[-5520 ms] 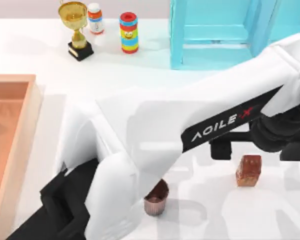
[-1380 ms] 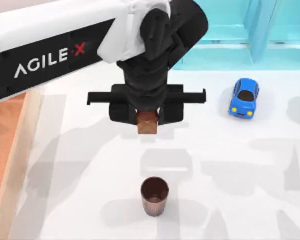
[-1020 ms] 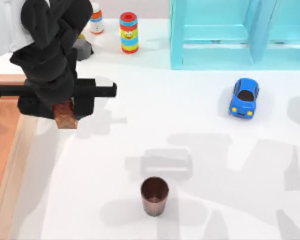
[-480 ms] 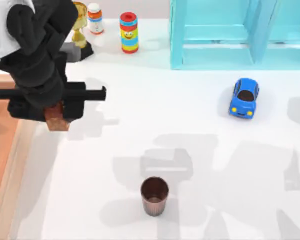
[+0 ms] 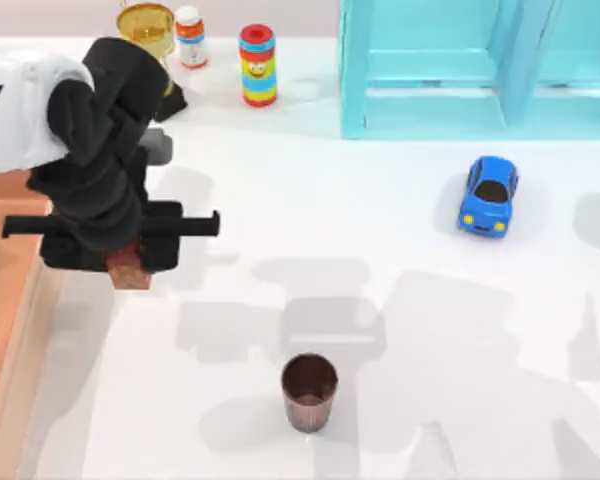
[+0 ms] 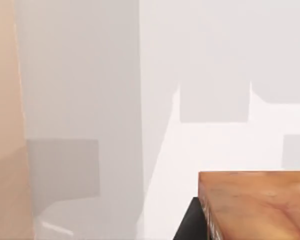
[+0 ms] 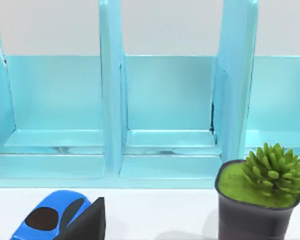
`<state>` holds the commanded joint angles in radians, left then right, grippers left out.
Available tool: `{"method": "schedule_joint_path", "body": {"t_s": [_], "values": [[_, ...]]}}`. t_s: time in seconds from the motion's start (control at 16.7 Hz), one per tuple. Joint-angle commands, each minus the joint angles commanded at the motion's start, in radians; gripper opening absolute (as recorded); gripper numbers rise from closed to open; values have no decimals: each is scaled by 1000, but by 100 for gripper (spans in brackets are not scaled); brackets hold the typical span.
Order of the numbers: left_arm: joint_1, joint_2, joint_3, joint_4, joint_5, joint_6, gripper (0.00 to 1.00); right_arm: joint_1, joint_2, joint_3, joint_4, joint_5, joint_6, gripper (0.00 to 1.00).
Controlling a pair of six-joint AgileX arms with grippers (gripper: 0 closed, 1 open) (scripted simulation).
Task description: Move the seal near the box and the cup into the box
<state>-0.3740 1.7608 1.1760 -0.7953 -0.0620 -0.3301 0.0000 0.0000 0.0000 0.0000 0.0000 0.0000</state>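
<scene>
Nearly down: seal held beside the box

Largest first, the box (image 5: pixel 15 330) runs along the table's (image 5: pixel 400 330) left edge, its tan rim just left of the load. My left gripper (image 5: pixel 128 262) hangs beside that rim, fingers pinched on the seal (image 5: pixel 130 268), which stands upright. By my judgement, the placing spot lies straight below. The cup (image 5: pixel 309 392) stands near the front edge, well apart, closer to my left arm. My right gripper (image 7: pixel 85 225) faces the turquoise shelf (image 7: pixel 165 100); I cannot tell its fingers.

Bright even light, soft grey shadows on table (image 5: pixel 400 250)
</scene>
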Motion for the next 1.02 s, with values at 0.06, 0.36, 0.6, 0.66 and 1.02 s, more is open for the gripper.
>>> {"method": "schedule_joint_path", "body": {"t_s": [0.06, 0.36, 0.6, 0.66, 1.02], "values": [[1, 1, -3, 5, 0, 0, 0, 0, 0, 0, 0, 0, 0, 100], [1, 1, -3, 5, 0, 0, 15, 0, 0, 0, 0, 0, 0, 100], [1, 1, -3, 5, 0, 0, 45, 0, 0, 0, 0, 0, 0, 100], [1, 1, -3, 5, 0, 0, 53, 0, 0, 0, 0, 0, 0, 100], [1, 1, -3, 5, 0, 0, 98, 0, 0, 0, 0, 0, 0, 100]]}}
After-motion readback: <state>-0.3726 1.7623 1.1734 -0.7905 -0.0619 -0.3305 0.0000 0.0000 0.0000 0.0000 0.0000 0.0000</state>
